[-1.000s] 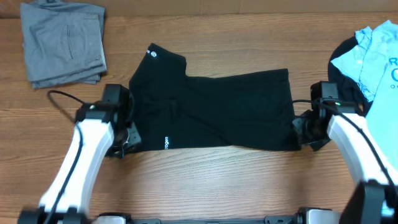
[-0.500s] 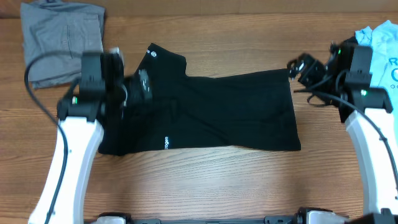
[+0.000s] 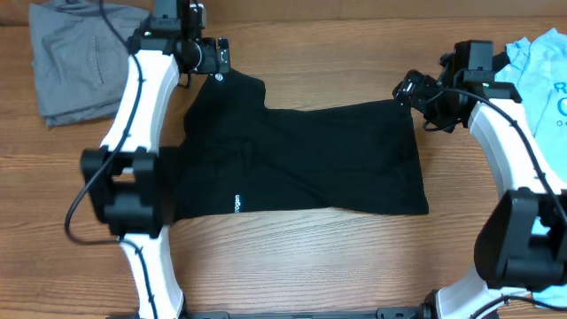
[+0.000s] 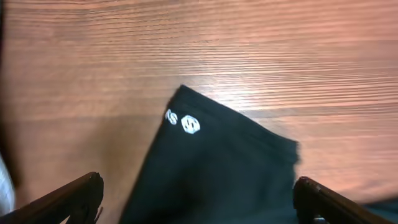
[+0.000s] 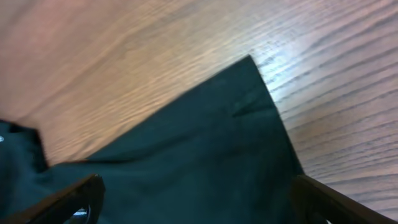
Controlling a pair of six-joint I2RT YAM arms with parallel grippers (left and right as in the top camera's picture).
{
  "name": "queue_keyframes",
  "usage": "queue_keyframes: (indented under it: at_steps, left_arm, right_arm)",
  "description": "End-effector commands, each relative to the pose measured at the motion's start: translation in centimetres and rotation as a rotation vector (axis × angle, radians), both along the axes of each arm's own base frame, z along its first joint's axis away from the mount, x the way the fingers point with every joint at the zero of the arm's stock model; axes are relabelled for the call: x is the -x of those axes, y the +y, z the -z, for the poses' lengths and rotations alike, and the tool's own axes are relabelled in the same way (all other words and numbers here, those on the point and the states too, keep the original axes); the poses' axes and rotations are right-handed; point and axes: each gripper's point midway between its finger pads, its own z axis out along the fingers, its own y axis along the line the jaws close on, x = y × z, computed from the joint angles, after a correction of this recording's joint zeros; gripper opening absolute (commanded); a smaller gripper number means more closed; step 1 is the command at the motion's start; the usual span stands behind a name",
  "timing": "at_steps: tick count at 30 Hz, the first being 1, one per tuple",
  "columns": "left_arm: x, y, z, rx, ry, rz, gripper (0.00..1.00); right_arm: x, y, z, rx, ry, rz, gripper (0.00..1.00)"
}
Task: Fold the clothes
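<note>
Judging by how things lie, we are partway. The black shirt (image 3: pixel 301 159) lies mid-desk (image 3: pixel 301 266) in a rough rectangle and likely needs more folds. Our left claw (image 3: pixel 211 55) hovers wide open over its far-left corner and our right claw (image 3: pixel 410 89) over its far-right corner, both empty. The grey trousers (image 3: pixel 89 62) sit folded; the light blue T-shirt (image 3: pixel 536 80) lies unfolded.

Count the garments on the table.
3. The black shirt lies spread at the centre, the grey trousers folded far left, the light blue T-shirt at the right edge, cut off by the frame; more may be hidden there.
</note>
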Motion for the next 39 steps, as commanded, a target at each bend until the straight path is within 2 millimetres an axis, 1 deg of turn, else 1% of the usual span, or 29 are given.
queue_keyframes:
  at_steps: [1,4,7,12,14,17,24,27,31,33,34,35,36,37,39]
  left_arm:
    - [-1.8,-0.1,3.0,-0.079,0.001,0.079,1.00]
    - [-2.4,-0.1,5.8,-0.086,0.024,0.091,1.00]
    - [-2.8,-0.2,8.2,-0.089,0.043,0.098,1.00]
    - [-3.1,-0.5,11.0,-0.074,0.061,0.107,1.00]
    - [-3.3,-0.4,11.8,-0.077,0.064,0.106,1.00]
    - [-3.6,-0.4,12.0,-0.076,0.054,0.103,1.00]
    - [-4.6,-0.4,11.7,-0.086,0.006,0.112,0.99]
    - [-4.6,-0.4,12.3,-0.090,0.012,0.120,0.92]
    - [-4.2,-0.5,13.7,-0.087,0.040,0.131,0.89]
    - [-4.0,-0.5,14.3,-0.087,0.056,0.131,0.85]
    - [-3.8,-0.5,14.5,-0.087,0.062,0.132,0.79]
    - [-3.8,-0.5,14.6,-0.087,0.066,0.132,0.75]
    - [-3.7,-0.5,14.6,-0.088,0.068,0.132,0.68]
    - [-3.7,-0.5,14.6,-0.087,0.069,0.132,0.57]
    - [-3.7,-0.4,14.6,-0.088,0.070,0.131,0.38]
  right_arm:
    - [-0.9,-0.7,0.2,0.037,-0.008,-0.003,1.00]
    - [-0.8,-0.9,0.9,0.049,0.008,0.000,1.00]
    - [-0.7,-1.1,1.0,0.057,0.016,0.004,1.00]
    - [-0.6,-1.1,1.1,0.070,0.016,-0.020,1.00]
    - [-0.5,-1.2,1.1,0.078,0.018,-0.018,1.00]
    - [-0.4,-1.3,1.2,0.083,0.024,-0.016,1.00]
    - [-0.4,-1.3,1.3,0.083,0.027,-0.016,1.00]
    - [-0.3,-1.3,1.4,0.083,0.028,-0.016,1.00]
    - [-0.4,-1.3,1.7,0.083,0.022,-0.015,1.00]
    - [-0.6,-1.3,1.6,0.084,0.014,-0.015,1.00]
    - [-0.7,-1.3,1.5,0.084,0.005,-0.014,1.00]
    - [-0.9,-1.3,1.4,0.085,-0.003,-0.014,1.00]
    - [-1.1,-1.3,1.3,0.086,-0.012,-0.014,1.00]
    - [-1.3,-1.3,1.3,0.087,-0.021,-0.014,1.00]
    - [-1.9,-1.4,1.2,0.089,-0.043,-0.015,0.98]
